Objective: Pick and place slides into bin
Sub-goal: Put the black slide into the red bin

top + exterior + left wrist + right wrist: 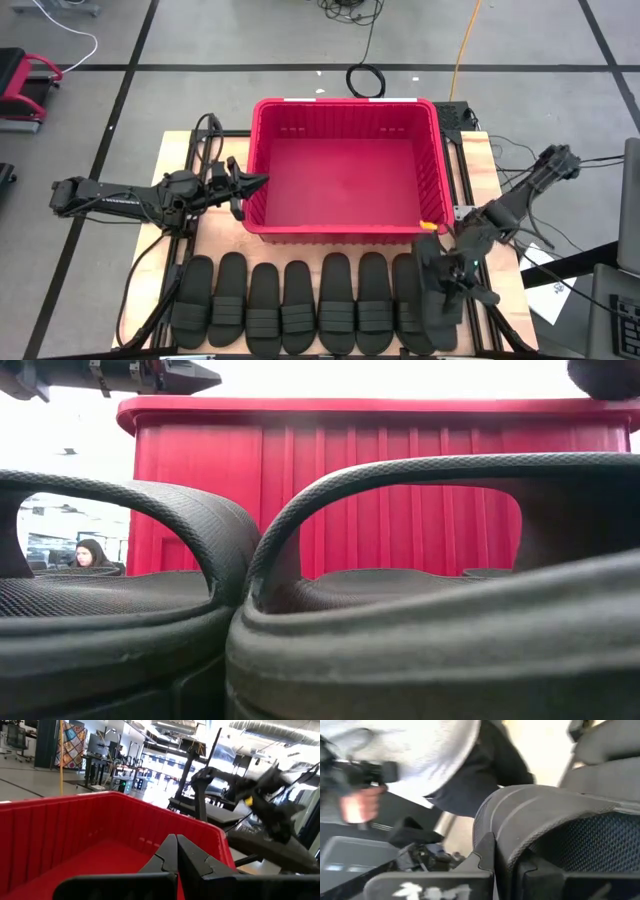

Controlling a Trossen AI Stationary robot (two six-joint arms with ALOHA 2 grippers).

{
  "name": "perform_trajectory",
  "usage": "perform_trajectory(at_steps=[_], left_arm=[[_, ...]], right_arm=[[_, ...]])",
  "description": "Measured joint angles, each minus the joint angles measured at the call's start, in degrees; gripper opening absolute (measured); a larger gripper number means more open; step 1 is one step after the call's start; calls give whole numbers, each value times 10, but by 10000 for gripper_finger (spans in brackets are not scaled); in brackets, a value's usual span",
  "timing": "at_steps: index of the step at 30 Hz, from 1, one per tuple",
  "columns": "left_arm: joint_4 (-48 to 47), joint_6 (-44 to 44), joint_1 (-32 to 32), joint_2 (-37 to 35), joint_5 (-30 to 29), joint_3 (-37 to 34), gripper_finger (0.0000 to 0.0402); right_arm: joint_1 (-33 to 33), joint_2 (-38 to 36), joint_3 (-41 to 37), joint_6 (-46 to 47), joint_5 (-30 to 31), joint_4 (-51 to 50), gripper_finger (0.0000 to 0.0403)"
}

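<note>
- Our right hand [452, 283] is raised above the right end of the row of slides [300, 305], clenched on the strap of the end slide [440, 315]; the wrist view shows that strap [540, 815] right against our shut fingers.
- The bin [345, 235] lies just past the row, up and left of this hand in the high view, its near right corner close by. We judge the next move to be a short carry over that rim.
- The other slides lie side by side on the tabletop [505, 190], long axes pointing at the bin.
- Our left hand [255, 183] is clenched on nothing, hovering at the bin's left wall, farther from the slides.
- Hidden: our arm covers much of the gripped slide from above, but it is off the tabletop. The low view is blocked by two slides.
- A person [445, 755] shows blurred beyond the tabletop.
</note>
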Motion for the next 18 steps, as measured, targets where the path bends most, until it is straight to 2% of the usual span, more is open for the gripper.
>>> perform_trajectory(at_steps=[4, 8, 15, 18], left_arm=[[-11, 2, 0, 0, 0, 0, 1], [-11, 3, 0, 0, 0, 0, 1], [-10, 3, 0, 0, 0, 0, 1], [-10, 10, 0, 0, 0, 0, 1]], right_arm=[[-71, 38, 102, -92, 2, -144, 4], [-158, 66, 179, -160, 34, -209, 4], [-330, 85, 277, -296, 151, -301, 4], [-408, 89, 309, -351, 149, -321, 4]])
